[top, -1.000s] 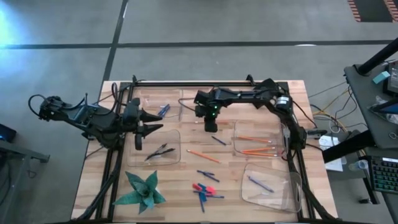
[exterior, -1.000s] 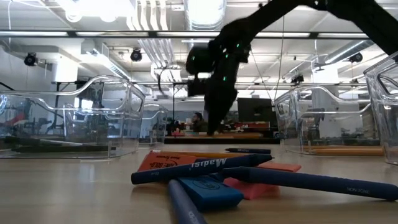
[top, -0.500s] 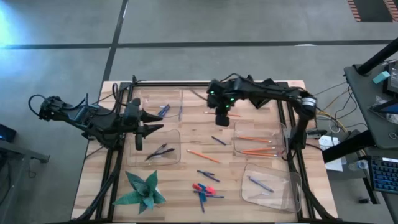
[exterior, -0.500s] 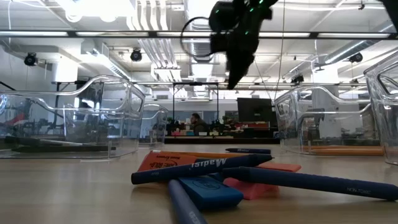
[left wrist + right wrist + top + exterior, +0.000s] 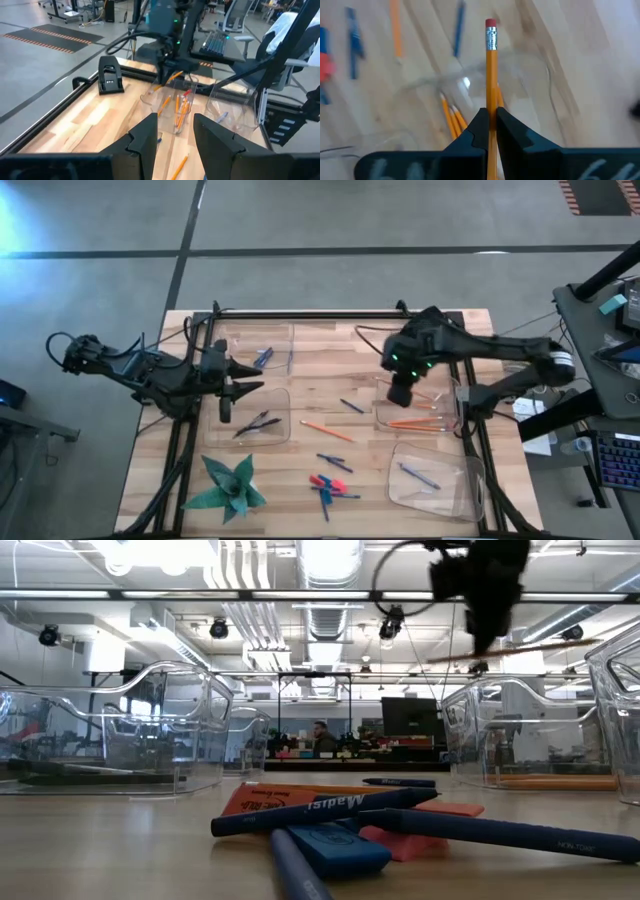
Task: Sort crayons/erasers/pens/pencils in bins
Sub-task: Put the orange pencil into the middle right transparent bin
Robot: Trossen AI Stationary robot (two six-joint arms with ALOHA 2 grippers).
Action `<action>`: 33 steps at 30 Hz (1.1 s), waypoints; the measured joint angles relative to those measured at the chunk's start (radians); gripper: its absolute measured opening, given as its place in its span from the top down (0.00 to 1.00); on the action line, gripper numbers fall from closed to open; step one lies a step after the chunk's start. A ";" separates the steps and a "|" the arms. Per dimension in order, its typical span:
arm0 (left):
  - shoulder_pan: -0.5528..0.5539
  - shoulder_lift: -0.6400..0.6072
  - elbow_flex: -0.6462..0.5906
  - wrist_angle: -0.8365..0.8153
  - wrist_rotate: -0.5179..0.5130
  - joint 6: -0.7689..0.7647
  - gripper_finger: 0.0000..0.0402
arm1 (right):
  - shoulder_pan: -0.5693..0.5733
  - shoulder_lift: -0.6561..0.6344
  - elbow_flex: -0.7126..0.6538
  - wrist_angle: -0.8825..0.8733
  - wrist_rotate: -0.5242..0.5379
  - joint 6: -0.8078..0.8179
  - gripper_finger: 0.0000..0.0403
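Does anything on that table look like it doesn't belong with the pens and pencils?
Yes: a green folded-paper shape lies at the table's near left corner, and it is neither stationery nor a bin.

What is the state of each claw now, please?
Left claw: open, holding nothing, beside the bin with dark pens.
Right claw: closed on a pencil, above the bin of pencils.

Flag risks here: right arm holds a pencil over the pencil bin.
1. The right hand pinches the pencil with just its fingertips, so it may swing or slip.
2. The pencil hangs high above the bin; released now, it could bounce off the rim or out.
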 joint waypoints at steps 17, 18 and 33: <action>0.000 0.014 -0.037 0.003 0.008 -0.053 0.72 | 0.028 -0.094 -0.460 0.277 0.011 0.175 0.97; 0.000 0.013 -0.037 0.003 0.008 -0.053 0.72 | 0.029 -0.094 -0.475 0.307 0.011 0.174 0.97; 0.000 0.010 -0.036 0.003 0.007 -0.053 0.72 | 0.029 -0.088 -0.580 0.426 -0.031 0.038 0.97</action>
